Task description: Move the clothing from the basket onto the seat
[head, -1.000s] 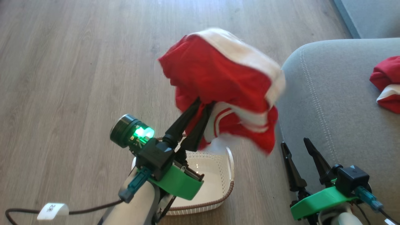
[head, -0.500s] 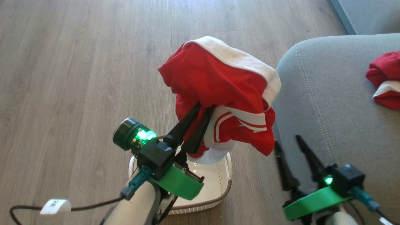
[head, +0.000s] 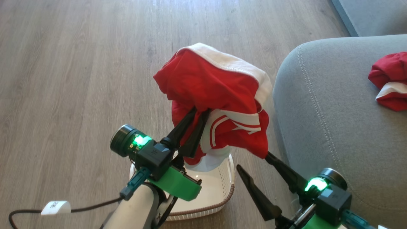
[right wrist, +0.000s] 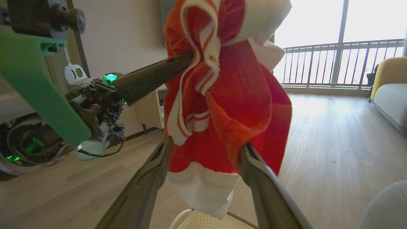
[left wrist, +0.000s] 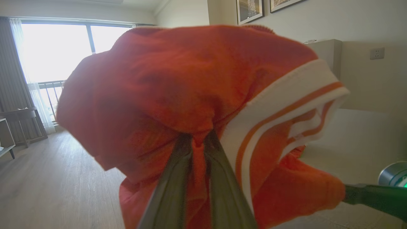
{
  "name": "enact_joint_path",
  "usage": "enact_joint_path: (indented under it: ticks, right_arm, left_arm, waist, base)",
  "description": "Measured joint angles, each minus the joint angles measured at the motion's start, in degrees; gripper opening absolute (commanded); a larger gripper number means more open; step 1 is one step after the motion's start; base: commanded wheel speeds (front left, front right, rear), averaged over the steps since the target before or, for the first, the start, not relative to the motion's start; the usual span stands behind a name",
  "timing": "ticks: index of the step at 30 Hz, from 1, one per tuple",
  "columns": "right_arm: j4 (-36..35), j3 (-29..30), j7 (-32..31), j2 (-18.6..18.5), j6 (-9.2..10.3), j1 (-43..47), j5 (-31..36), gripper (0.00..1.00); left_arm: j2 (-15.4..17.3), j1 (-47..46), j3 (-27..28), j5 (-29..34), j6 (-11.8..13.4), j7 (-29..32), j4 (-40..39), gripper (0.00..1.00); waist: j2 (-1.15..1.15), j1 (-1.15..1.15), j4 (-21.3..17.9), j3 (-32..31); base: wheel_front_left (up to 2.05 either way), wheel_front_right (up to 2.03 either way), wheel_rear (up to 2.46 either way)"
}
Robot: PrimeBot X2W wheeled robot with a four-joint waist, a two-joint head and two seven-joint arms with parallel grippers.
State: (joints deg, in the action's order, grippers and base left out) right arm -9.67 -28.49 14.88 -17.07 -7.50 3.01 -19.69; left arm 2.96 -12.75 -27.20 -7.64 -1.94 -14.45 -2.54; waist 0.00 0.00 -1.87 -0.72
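The left gripper [head: 200, 111] is clamped on a bunched red-and-white garment [head: 210, 79] and holds it in the air above the basket [head: 230, 190], the white hem hanging just over the basket's far rim. The right gripper [head: 252, 160], just right of the basket, is spread wide and grasps nothing; the garment's lower corner hangs at the tip of its right finger. Further right of the basket is the seat [head: 334, 127], with a second garment [head: 389, 81] lying on it.
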Motion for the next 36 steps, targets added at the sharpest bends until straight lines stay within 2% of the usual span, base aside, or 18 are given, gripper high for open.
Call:
enact_joint_path:
  ticks: [3, 9, 16, 21, 26, 31, 36]
  right_arm:
    - [-2.0, -0.5, 0.0, -0.2, 0.00, -0.2, 2.3, 1.00]
    - [-1.9, 2.4, 0.0, 0.9, 0.00, -0.7, 7.9, 1.00]
    - [-0.1, 2.9, 0.0, 2.4, 0.00, -2.4, 10.2, 1.00]
    - [0.2, 6.1, 0.0, 2.5, 0.00, -2.3, 11.1, 1.00]
    - [0.1, 5.5, 0.0, 2.5, 0.00, -2.3, 12.1, 1.00]
    - [1.9, 2.4, 0.0, 2.1, 0.00, -3.6, 15.2, 1.00]
    - [4.3, 2.8, 0.0, 2.3, 0.00, -5.2, 15.8, 1.00]
  left_arm:
    - [0.0, 0.1, 0.1, 0.0, -0.2, 0.0, 0.3, 0.00]
    - [0.0, 0.1, -0.9, 0.1, -0.9, 0.0, 0.3, 0.00]
    - [0.0, 0.1, -2.9, 0.0, -1.5, 0.0, 0.4, 0.00]
    - [0.0, 0.1, -2.5, 0.0, -1.4, 0.0, 1.4, 0.00]
    - [0.0, 0.1, -2.9, 0.0, -1.5, 0.0, 1.5, 0.00]
    - [0.0, 0.1, -4.9, 0.0, -2.3, 0.0, 1.5, 0.00]
    - [0.0, 0.0, -7.4, 0.0, -3.0, 0.0, 1.6, 0.00]
  waist:
    - [0.00, 0.00, -0.1, 0.0]
    - [0.00, 0.00, 0.4, 0.1]
    - [0.00, 0.00, 1.5, 0.1]
    - [0.00, 0.00, 1.8, 0.0]
    - [0.00, 0.00, 1.7, 0.2]
    - [0.00, 0.00, 1.9, 0.1]
    - [0.00, 0.00, 2.5, 0.0]
  base:
    - [0.00, 0.00, 0.00]
    - [0.00, 0.00, 0.00]
    - [0.00, 0.00, 0.00]
    - [0.00, 0.00, 0.00]
    - [0.00, 0.00, 0.00]
    - [0.00, 0.00, 0.00]
    - [0.00, 0.00, 0.00]
